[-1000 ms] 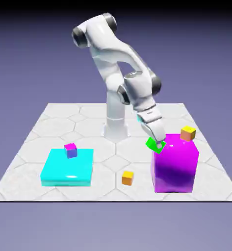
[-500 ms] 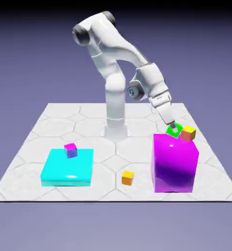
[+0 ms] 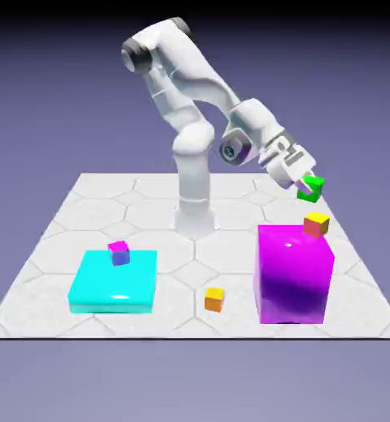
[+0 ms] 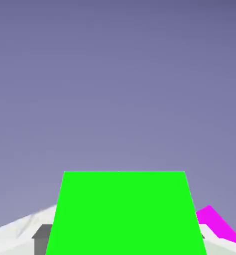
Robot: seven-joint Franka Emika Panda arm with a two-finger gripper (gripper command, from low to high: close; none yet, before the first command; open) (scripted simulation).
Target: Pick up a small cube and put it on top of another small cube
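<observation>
My gripper (image 3: 307, 189) is shut on the tiny green cube (image 3: 312, 189), held in the air above and slightly behind the magenta block (image 3: 294, 274). The cube with a yellow top, a red face and an orange face (image 3: 317, 223) sits on the block's far right corner, a short way below the green cube and apart from it. In the hand view the green cube (image 4: 123, 214) fills the bottom middle and hides most of the fingers; a corner of the magenta block (image 4: 217, 224) shows at its right.
A plain orange-and-yellow cube (image 3: 215, 299) lies on the tiled table (image 3: 49, 272) between the magenta block and a flat cyan block (image 3: 115, 280). A pink-and-purple cube (image 3: 119, 252) rests on the cyan block. The robot base (image 3: 195, 216) stands at the back.
The gripper carried the green cube up and toward the exterior view's right, from beside the magenta block's near-left top edge to the air above the yellow-topped cube. The hand has tilted more sideways.
</observation>
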